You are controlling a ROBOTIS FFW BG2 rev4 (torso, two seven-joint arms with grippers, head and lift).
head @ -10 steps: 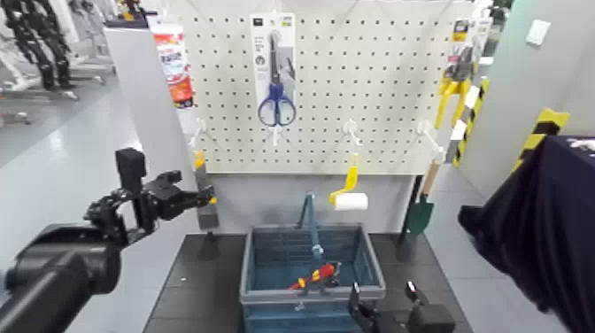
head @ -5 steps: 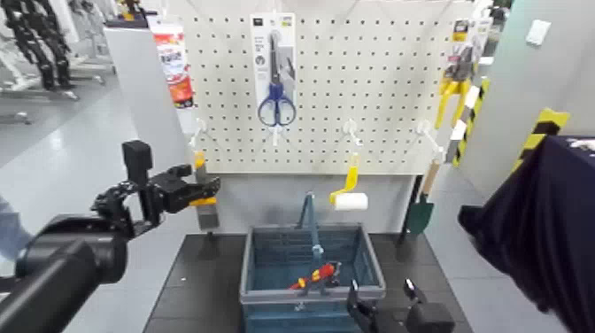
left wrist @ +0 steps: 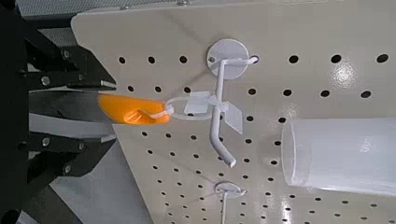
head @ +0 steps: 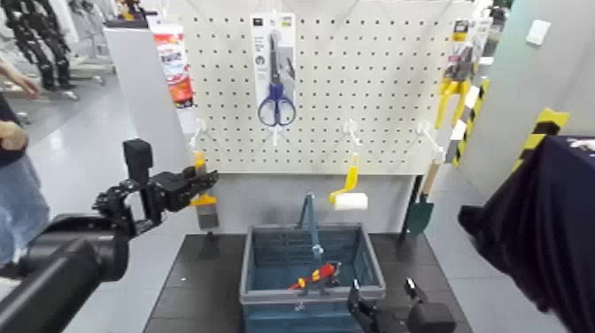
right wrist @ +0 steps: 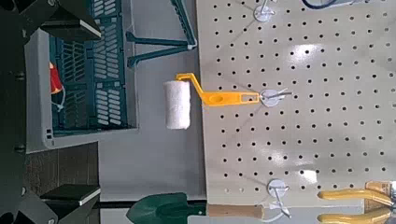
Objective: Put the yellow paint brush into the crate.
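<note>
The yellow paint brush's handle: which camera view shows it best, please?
The left wrist view, where the handle appears close up, its pale loop leading to the wall hook. The head view shows it smaller, partly hidden by the left gripper; the right wrist view doesn't show it.

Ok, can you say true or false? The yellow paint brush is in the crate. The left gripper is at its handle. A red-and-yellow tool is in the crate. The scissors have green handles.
The yellow paint brush is in the crate. False: it hangs on a hook.
The left gripper is at its handle. True.
A red-and-yellow tool is in the crate. True.
The scissors have green handles. False: they're blue.
</note>
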